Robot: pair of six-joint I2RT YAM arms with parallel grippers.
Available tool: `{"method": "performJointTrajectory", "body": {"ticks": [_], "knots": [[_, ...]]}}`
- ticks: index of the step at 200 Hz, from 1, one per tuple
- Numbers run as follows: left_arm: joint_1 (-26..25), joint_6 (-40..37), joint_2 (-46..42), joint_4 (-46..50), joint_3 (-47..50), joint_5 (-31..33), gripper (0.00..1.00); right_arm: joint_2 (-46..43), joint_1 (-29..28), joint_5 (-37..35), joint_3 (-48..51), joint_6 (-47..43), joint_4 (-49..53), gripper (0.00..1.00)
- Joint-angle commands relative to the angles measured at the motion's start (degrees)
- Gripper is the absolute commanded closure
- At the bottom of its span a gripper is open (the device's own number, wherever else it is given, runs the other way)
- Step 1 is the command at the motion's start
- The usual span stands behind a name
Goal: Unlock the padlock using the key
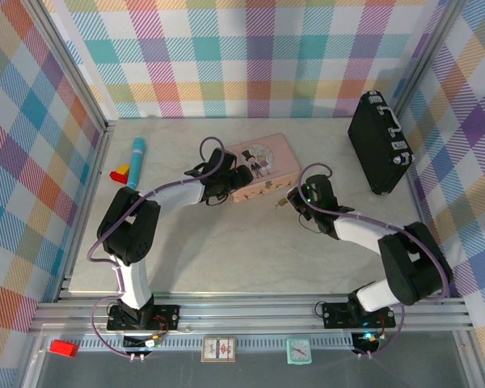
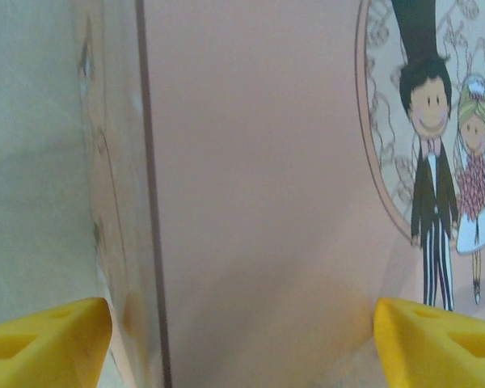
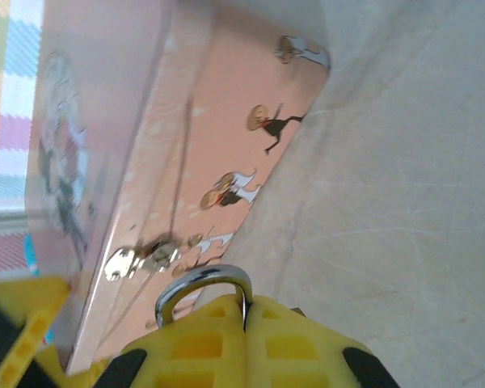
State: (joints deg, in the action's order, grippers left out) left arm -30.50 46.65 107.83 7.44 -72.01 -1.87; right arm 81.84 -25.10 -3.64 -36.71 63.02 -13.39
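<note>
My right gripper (image 3: 244,311) is shut on the padlock, just off the front wall of the pink tin (image 3: 226,121). Its silver shackle (image 3: 202,283) arches out above the closed yellow fingertips, which hide the brass body. In the top view the padlock (image 1: 280,201) is a small speck at the right gripper (image 1: 289,198), beside the tin (image 1: 267,166). The tin's silver hasp (image 3: 137,259) lies close to the shackle. My left gripper (image 2: 242,331) is open over the tin's lid (image 2: 267,162), its yellow fingers (image 2: 44,339) wide apart. The key is out of view.
A black case (image 1: 380,141) stands at the back right. A teal cylinder (image 1: 137,156) and small red and yellow blocks (image 1: 120,172) lie at the back left. Plaid walls close in the table on three sides.
</note>
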Motion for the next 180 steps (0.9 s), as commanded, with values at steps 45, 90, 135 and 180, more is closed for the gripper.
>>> {"method": "performJointTrajectory", "body": {"ticks": [45, 90, 135, 180], "knots": [[6.76, -10.05, -1.68, 18.10, -7.26, -7.25, 0.12, -12.50, 0.31, 3.73, -4.03, -20.61, 24.77, 1.00], [7.30, -14.62, -19.05, 16.57, 6.83, -2.37, 0.09, -16.21, 0.27, 4.79, -6.21, -27.32, 39.74, 1.00], [7.52, -16.11, -37.05, 12.90, 24.23, 3.69, 0.07, -19.09, 0.23, 2.84, -7.34, -27.49, 51.41, 1.00], [7.56, -17.40, -49.87, 12.64, 33.40, 5.81, 0.05, -17.40, 0.23, 0.07, -5.81, -24.38, 56.83, 1.00]]}}
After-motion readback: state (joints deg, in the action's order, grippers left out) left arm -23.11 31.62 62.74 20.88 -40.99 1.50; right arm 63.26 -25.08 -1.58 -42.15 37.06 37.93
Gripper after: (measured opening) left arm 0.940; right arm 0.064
